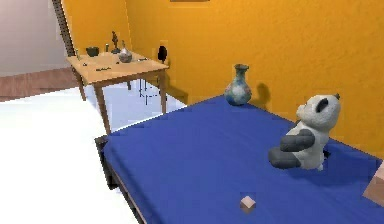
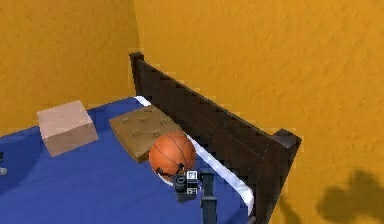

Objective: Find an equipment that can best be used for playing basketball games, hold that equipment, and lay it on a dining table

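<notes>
An orange basketball lies on the blue bed against a brown pillow, close to the dark headboard. My gripper is right below the ball in the arm side view, at the end of the dark arm. With the ball on the bed right behind it, I cannot tell whether the gripper holds anything. A wooden dining table stands at the far left of the forward view, past the bed's foot, with a bowl and other small items on it.
On the blue bed sit a panda toy, a teal vase and a small cube. A pinkish box lies left of the brown pillow. Orange walls close in behind. Pale floor leads toward the table.
</notes>
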Controlling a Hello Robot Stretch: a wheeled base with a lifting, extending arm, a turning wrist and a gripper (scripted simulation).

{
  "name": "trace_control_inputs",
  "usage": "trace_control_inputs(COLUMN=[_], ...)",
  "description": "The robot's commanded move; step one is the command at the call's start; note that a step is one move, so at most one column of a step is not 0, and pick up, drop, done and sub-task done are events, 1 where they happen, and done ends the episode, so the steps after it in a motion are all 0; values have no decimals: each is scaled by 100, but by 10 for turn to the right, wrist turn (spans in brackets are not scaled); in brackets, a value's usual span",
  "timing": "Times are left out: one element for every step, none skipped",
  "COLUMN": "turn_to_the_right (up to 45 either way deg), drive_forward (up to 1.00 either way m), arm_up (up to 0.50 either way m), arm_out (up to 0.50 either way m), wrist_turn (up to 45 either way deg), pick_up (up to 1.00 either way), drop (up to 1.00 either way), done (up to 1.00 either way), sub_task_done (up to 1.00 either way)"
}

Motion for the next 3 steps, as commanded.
trace_control_inputs(turn_to_the_right=[0,0,0], drive_forward=[0,0,0], arm_up=[0,10,28], arm_out=[0,0,0], wrist_turn=[0,0,0], pick_up=[100,0,0], drop=[0,0,0], done=[0,0,0], sub_task_done=[0,0,0])
